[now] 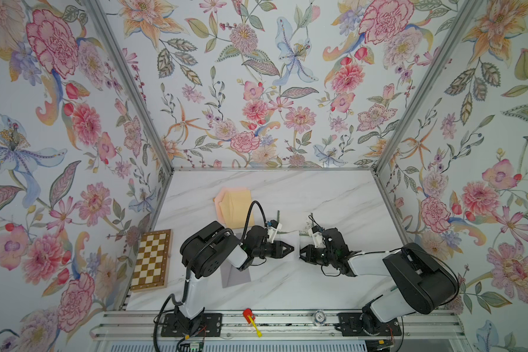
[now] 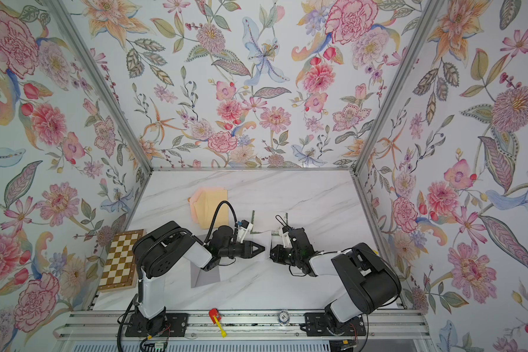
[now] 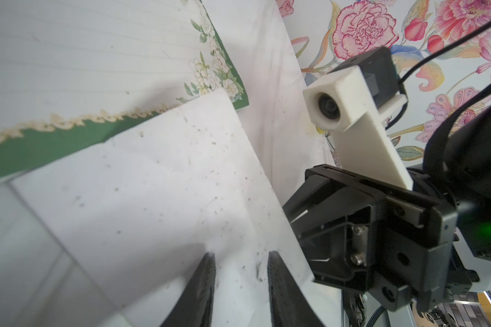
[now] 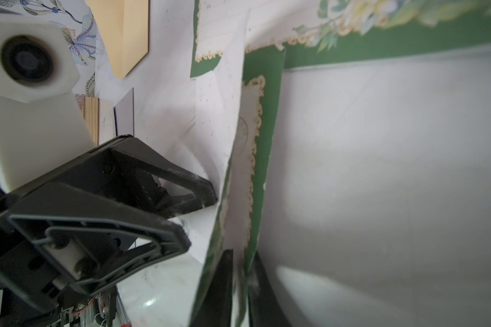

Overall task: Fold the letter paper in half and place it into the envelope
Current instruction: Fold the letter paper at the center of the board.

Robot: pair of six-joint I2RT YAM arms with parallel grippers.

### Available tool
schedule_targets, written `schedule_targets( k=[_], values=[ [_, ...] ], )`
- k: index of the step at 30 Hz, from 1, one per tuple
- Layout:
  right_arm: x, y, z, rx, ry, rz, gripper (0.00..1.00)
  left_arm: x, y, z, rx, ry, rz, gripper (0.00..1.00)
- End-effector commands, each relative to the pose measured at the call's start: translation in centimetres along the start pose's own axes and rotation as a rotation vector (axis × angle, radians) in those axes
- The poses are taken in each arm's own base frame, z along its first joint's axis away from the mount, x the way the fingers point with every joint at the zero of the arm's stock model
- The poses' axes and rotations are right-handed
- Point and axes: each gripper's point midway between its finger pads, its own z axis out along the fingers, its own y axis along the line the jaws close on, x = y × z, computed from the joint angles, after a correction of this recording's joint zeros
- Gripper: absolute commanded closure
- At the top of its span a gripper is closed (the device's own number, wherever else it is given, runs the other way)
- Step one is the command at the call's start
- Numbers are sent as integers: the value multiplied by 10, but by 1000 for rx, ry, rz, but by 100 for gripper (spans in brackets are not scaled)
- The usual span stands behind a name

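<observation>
The letter paper (image 1: 288, 237), white with a green flowered border, lies mid-table with one part turned over, its plain back (image 3: 153, 184) up. My left gripper (image 1: 291, 248) is open, and its fingertips (image 3: 209, 266) rest on that white back. My right gripper (image 1: 302, 253) faces it from the right. Its jaws stand a narrow gap apart, and the paper's raised green-bordered edge (image 4: 240, 170) stands between them. The yellow envelope (image 1: 235, 207) lies flat at the back left, apart from both grippers, and shows in both top views (image 2: 211, 207).
A folded chessboard (image 1: 151, 262) lies at the table's left edge. A grey sheet (image 1: 237, 275) lies under the left arm. On the front rail sit a red and yellow tool (image 1: 250, 318) and a small round disc (image 1: 318, 317). Flowered walls enclose three sides.
</observation>
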Motion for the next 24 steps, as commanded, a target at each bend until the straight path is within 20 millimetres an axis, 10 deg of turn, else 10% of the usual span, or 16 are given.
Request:
schedule_targets(
  k=[1,24],
  values=[
    [23,-28,-3,128,75,39,81,20,25,0,-108,65,-12,65],
    [-45,10,-44,71,56,-160,71,19,21,-3,-165,148,127,65]
  ],
)
